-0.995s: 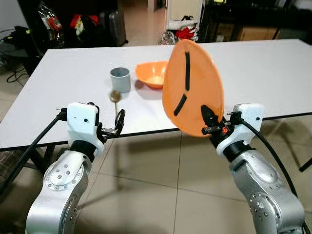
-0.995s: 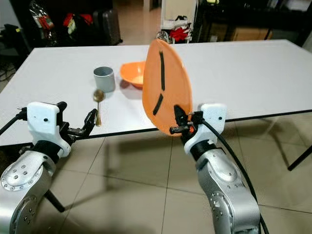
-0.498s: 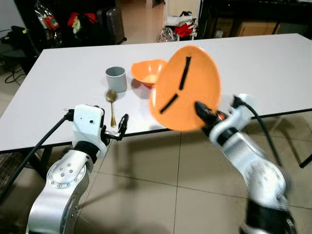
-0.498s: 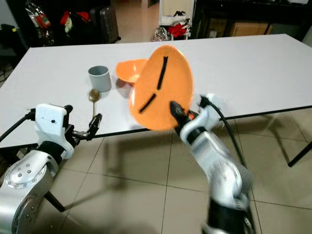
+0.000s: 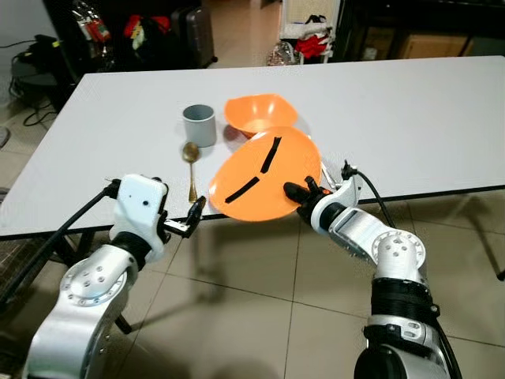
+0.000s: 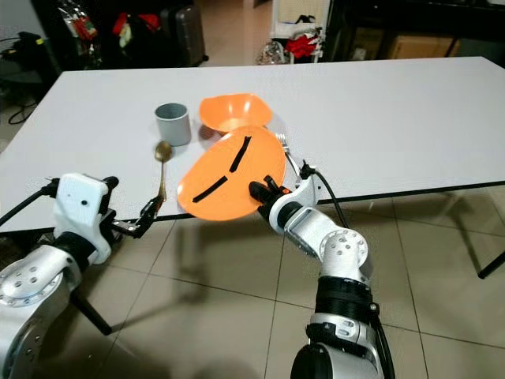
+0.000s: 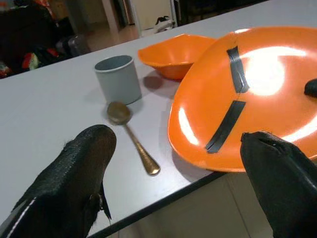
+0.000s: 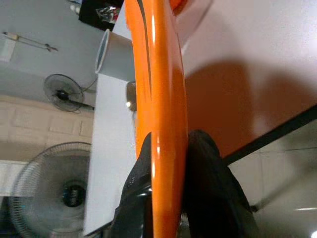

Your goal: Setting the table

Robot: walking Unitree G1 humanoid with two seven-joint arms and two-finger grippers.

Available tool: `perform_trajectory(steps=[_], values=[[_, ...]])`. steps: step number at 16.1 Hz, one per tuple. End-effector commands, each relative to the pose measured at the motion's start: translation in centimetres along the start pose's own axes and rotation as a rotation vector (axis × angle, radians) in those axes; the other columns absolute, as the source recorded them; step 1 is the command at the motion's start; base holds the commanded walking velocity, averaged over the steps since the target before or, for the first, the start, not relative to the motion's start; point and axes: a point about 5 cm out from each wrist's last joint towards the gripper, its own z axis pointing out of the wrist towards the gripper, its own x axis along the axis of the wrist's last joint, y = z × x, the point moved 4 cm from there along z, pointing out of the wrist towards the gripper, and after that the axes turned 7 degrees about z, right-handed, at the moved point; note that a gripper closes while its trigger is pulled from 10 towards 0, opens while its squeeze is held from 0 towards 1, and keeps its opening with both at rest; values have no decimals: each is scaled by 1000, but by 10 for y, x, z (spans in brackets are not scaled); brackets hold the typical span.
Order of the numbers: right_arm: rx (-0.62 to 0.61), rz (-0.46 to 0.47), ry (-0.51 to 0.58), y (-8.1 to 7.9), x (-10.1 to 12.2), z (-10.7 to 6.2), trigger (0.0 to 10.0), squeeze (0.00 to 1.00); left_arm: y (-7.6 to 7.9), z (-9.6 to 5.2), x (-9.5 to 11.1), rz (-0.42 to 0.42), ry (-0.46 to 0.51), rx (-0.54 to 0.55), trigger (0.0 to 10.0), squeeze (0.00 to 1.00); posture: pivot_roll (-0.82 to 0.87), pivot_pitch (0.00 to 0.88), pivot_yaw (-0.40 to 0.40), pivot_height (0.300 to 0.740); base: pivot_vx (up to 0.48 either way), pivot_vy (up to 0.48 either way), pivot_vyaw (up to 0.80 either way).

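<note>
My right gripper (image 5: 297, 192) is shut on the near rim of an orange plate (image 5: 263, 177) with two black tape strips. The plate lies tilted, low over the white table's (image 5: 410, 95) front edge. Seen edge-on in the right wrist view, the plate (image 8: 157, 94) has a black finger on each side. A brass spoon (image 5: 190, 167) lies left of the plate and a fork (image 6: 286, 151) pokes out behind its right side. My left gripper (image 5: 196, 212) hangs open just off the table edge below the spoon, its fingers (image 7: 81, 163) wide apart and holding nothing.
A grey cup (image 5: 199, 124) and an orange bowl (image 5: 259, 113) stand behind the plate. Dark furniture, bags and a suitcase (image 5: 193, 31) line the far side. Tiled floor (image 5: 260, 316) lies under both arms.
My right arm has swung the plate down from nearly upright to a slant over the table's front edge. The left gripper has stayed near the edge, still open.
</note>
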Motion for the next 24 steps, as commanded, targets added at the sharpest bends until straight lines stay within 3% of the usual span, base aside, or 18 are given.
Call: perform_trajectory(steps=[1,4,8,12,17,20,24], values=[[52,61,-26,-17,-3,6,10000,0,-1,-4,3,17,6,-18,10000,0,-80,0,22,740,0,0,0],[16,197,-51,-17,-2,18,10000,0,10,-9,2,11,-8,-117,10000,0,-80,8,24,740,0,0,0],[9,288,-60,-24,0,28,10000,0,19,-16,1,-43,-20,-178,10000,0,-77,44,18,740,0,0,0],[-26,355,-20,-24,8,42,10000,0,24,-28,1,-34,-53,-209,10000,0,-58,110,16,740,0,0,0],[-19,301,77,-31,24,53,10000,0,28,-43,4,-30,-75,-229,10000,0,-9,194,28,740,0,0,0],[-10,201,160,-40,38,57,10000,0,28,-51,7,-30,-86,-232,10000,0,8,221,26,740,0,0,0],[-4,148,132,-41,32,60,10000,0,30,-55,6,-31,-98,-230,10000,0,20,226,16,740,0,0,0]])
